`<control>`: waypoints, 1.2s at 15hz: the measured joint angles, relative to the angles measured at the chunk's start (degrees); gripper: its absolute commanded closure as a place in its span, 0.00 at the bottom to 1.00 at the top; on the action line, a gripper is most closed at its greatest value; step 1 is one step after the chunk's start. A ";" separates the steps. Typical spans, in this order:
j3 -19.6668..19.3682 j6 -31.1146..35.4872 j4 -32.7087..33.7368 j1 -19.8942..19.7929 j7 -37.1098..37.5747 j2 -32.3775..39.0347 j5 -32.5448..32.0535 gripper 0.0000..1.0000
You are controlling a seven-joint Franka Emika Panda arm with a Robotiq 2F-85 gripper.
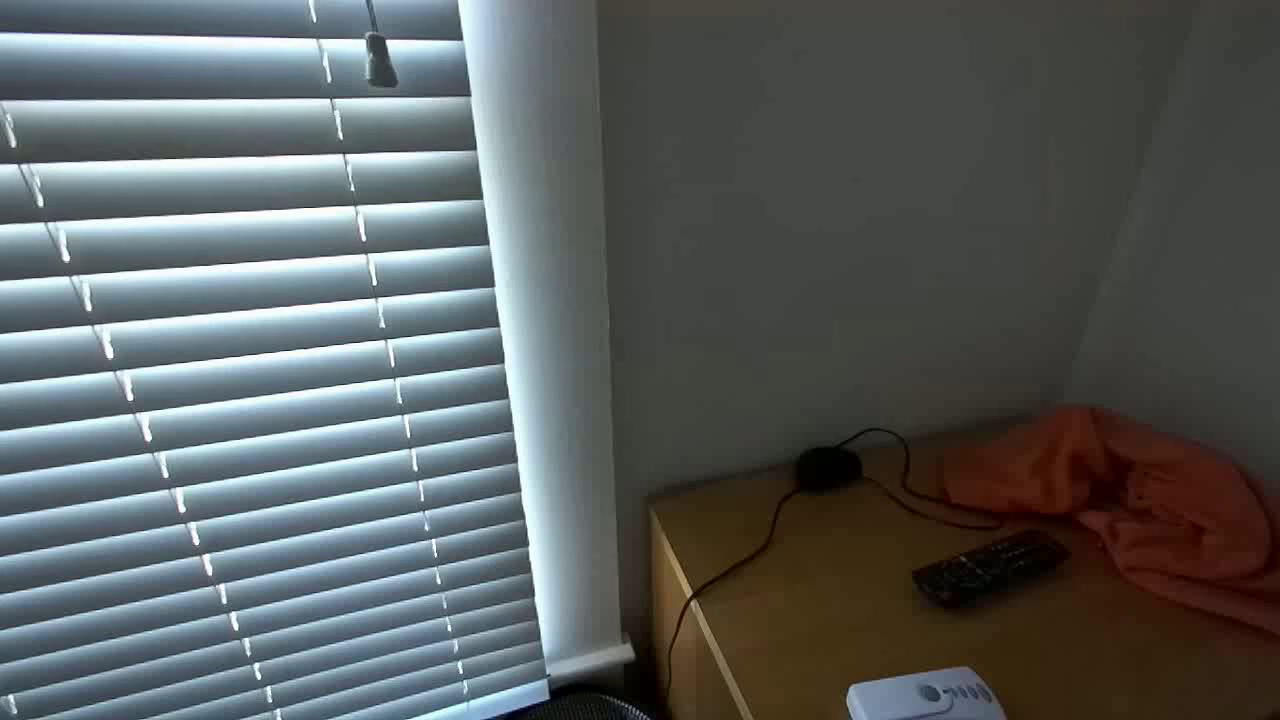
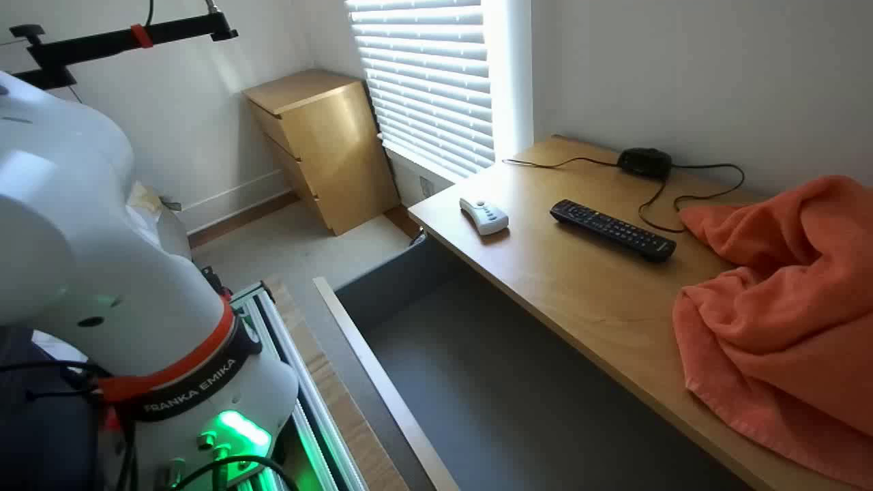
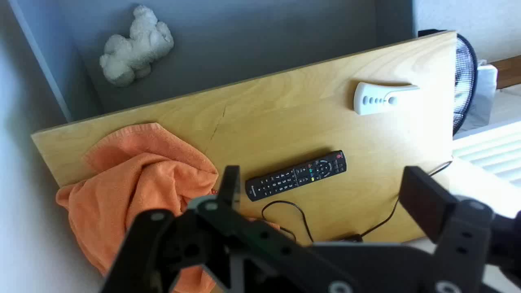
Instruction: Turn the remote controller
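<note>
The remote controller is a slim black bar with many buttons, lying flat, buttons up, on the wooden dresser top. It shows in both exterior views (image 1: 990,568) (image 2: 612,230) and in the wrist view (image 3: 296,175), slanted, with its number keys toward the orange cloth. My gripper (image 3: 323,177) is open and empty above the dresser top, its fingers wide apart. In the wrist view the remote appears between the fingers, nearer the left one, and nothing touches it. The gripper is out of view in both exterior views.
An orange cloth (image 3: 142,183) (image 2: 784,307) lies beside the remote. A white remote-like device (image 2: 484,215) (image 3: 382,98) lies near the dresser edge. A black cable with a round black piece (image 2: 644,162) lies behind. An open grey drawer (image 2: 491,382) holds a white plush toy (image 3: 136,47).
</note>
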 measured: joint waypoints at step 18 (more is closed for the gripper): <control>9.32 14.57 -7.35 -0.30 24.65 7.44 3.47 0.00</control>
